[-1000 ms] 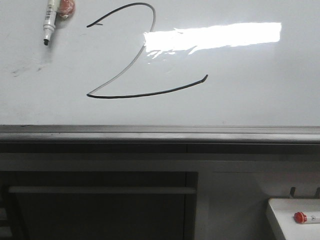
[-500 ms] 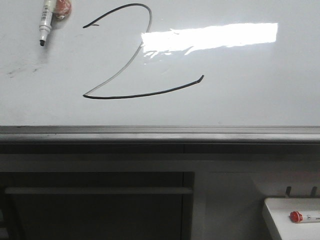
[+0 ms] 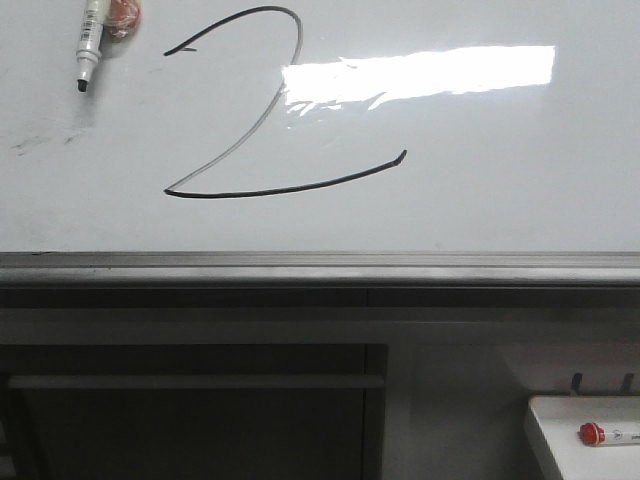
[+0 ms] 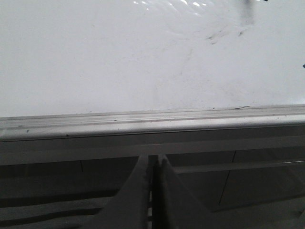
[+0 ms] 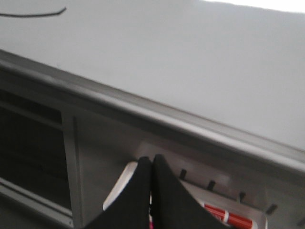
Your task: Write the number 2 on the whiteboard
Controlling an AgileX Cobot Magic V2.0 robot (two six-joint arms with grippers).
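Note:
The number 2 (image 3: 290, 187) is drawn in thin black line on the whiteboard (image 3: 480, 190), with a curved top, a faint diagonal and a long base stroke. Neither gripper appears in the front view. My left gripper (image 4: 153, 160) is shut with nothing in it, and sits below the board's grey ledge (image 4: 152, 125). My right gripper (image 5: 152, 160) is also shut and hangs over the small white tray (image 5: 121, 186). The tip of the 2's base stroke (image 5: 33, 14) shows in the right wrist view.
A black-tipped marker (image 3: 90, 40) hangs on the board at the upper left, by a reddish blob. A grey ledge (image 3: 320, 268) runs along the board's lower edge. The white tray (image 3: 570, 445) at the lower right holds a red-capped marker (image 3: 605, 434). Faint grey smudges (image 3: 40, 142) mark the left.
The whole front view shifted slightly to the left a little earlier and has hardly moved since. The drawn 2 is the same, and no gripper shows in that view.

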